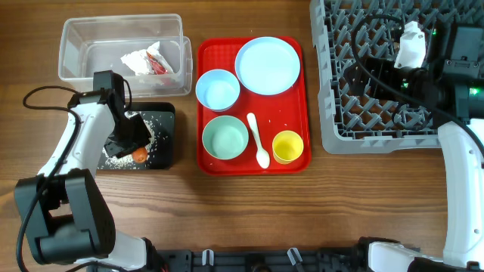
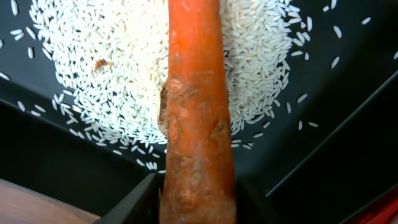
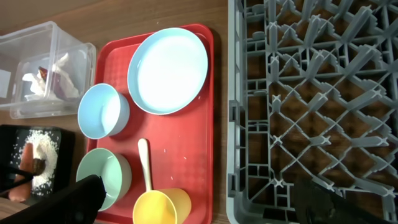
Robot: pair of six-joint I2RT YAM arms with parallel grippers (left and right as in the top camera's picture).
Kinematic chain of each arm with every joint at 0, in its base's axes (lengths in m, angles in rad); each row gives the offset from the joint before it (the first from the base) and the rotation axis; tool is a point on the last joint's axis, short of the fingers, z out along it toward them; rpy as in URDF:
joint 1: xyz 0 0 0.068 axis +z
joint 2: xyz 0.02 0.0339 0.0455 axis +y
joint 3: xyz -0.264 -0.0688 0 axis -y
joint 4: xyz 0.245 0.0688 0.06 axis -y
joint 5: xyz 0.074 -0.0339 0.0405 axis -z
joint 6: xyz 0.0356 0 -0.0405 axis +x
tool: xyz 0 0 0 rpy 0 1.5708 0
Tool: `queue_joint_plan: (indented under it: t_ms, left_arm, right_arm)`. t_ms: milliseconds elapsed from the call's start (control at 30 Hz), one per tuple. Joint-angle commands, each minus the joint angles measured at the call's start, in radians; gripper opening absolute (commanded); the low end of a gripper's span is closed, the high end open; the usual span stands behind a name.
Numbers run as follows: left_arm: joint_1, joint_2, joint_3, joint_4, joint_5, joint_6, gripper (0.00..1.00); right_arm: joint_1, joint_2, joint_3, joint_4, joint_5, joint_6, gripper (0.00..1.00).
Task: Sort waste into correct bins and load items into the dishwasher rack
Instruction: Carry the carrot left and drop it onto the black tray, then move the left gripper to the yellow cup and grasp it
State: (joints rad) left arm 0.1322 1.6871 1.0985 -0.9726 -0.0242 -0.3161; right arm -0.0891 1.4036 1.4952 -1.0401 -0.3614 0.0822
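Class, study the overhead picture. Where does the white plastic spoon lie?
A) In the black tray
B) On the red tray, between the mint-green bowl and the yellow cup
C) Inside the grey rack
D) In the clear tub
B: the white spoon lies on the red tray, between the mint-green bowl and the yellow cup.

Orange carrot [image 2: 196,124], white rice [image 2: 124,62], black tray [image 1: 165,143], red serving tray [image 1: 291,113], pale-blue plate [image 1: 267,66], yellow cup [image 1: 287,146], grey lattice-patterned rack [image 1: 378,142].
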Motion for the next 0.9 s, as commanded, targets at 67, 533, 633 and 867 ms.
queue_joint_plan:
  t_ms: [67, 533, 633, 867]
  left_arm:
    - [0.001, -0.020, -0.007, 0.005, 0.009, -0.010, 0.59]
    - [-0.002, -0.041, 0.038, -0.011, 0.076, -0.006, 0.74]
    - [-0.021, -0.082, 0.087, -0.025, 0.119, -0.006, 0.74]
    - [-0.212, -0.208, 0.165, 0.044, 0.259, 0.160, 0.77]
  right_arm:
    - [-0.004, 0.006, 0.016, -0.001, 0.008, -0.004, 1.00]
    - [-0.004, 0.006, 0.016, 0.000, 0.007, -0.004, 1.00]
    - [-0.004, 0.006, 0.016, 0.000, 0.007, -0.003, 1.00]
    - [-0.004, 0.006, 0.016, 0.011, 0.007, 0.000, 1.00]
